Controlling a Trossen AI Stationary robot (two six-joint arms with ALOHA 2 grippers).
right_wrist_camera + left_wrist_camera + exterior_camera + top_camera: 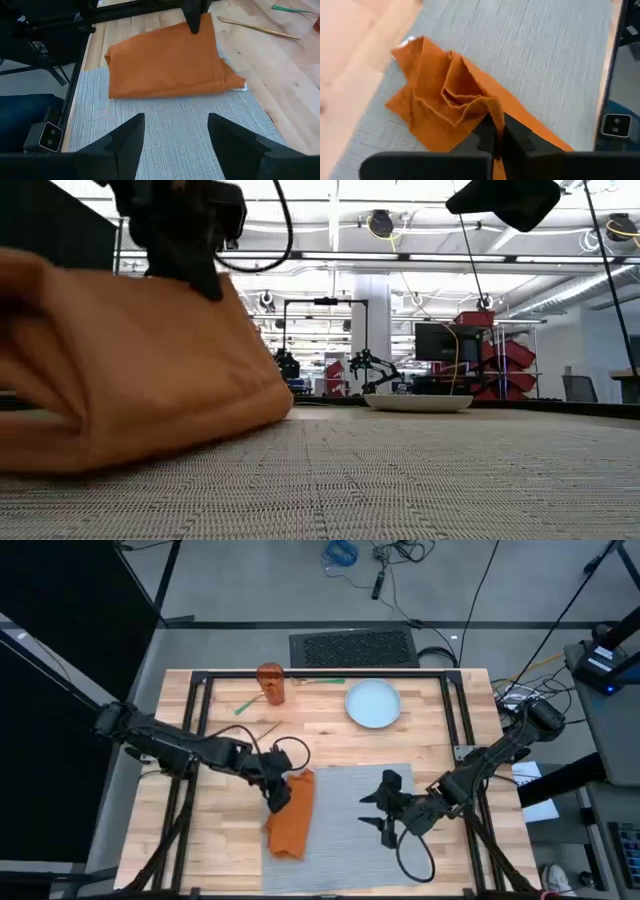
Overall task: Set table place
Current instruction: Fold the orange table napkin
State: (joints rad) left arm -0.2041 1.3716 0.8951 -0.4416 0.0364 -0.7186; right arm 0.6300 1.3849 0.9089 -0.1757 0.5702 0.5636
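We see the grey woven placemat (375, 825) lying flat on the table (330, 745), at the middle of the near edge, its long axis running left to right along that edge. An orange napkin (292, 812), folded and somewhat rumpled, lies near the placemat's left edge, almost entirely on the mat; its long axis runs from the far side toward the near edge, across the mat's. The left gripper (279, 793) pinches the napkin's far end, its fingers (512, 135) closed tight on a raised fold of cloth. The right gripper (383, 808) hovers over the placemat's right half with its jaws spread wide and nothing between them. Toward the far edge we find a round pale plate (373, 703), and near the far left corner an orange cup (271, 683), both well apart from the mat.
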